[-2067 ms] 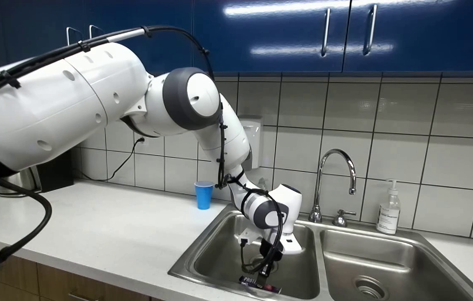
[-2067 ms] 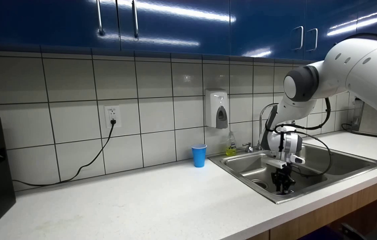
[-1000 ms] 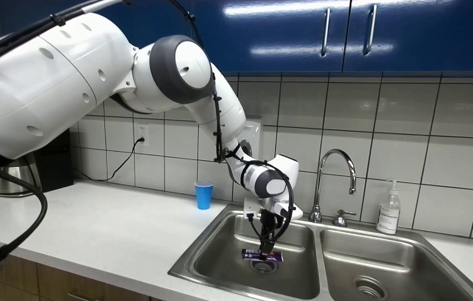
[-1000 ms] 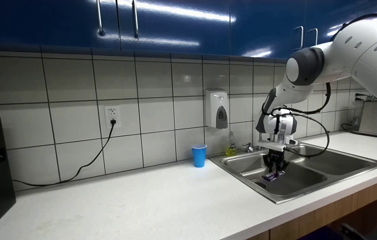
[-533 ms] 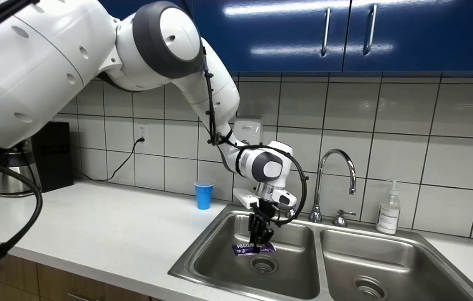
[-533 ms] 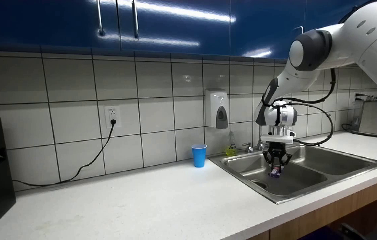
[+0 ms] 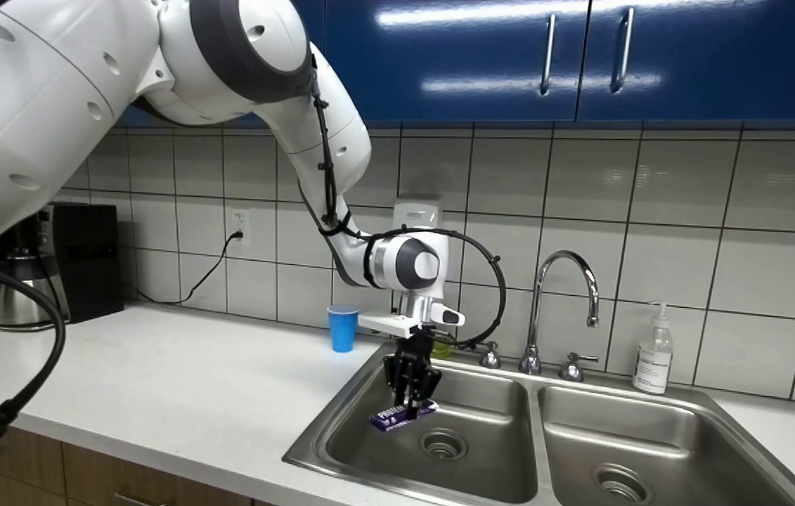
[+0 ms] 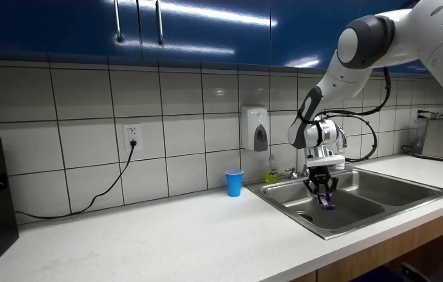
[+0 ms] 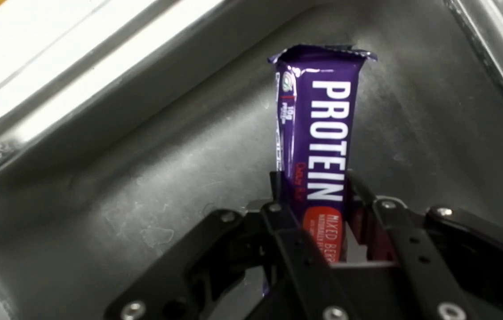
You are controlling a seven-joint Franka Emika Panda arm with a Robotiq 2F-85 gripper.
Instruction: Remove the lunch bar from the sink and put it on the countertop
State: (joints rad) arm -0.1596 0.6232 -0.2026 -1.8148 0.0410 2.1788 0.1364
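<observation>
The lunch bar is a purple wrapped bar with white lettering and a red patch. It shows in both exterior views and large in the wrist view. My gripper is shut on the bar near its middle. The fingers hide part of it. The bar hangs above the basin of the sink that is nearer the cup, apart from the basin floor. The off-white countertop lies beside this basin; its edge shows in the wrist view.
A blue cup stands on the countertop near the sink's back corner. A chrome faucet and a soap pump bottle stand behind the sink. A dispenser hangs on the wall. A black machine stands farther along the counter.
My gripper has lifted the bar off the basin floor near the front edge. Gripper and bar have moved up and back, then toward the cup side, and the bar has turned.
</observation>
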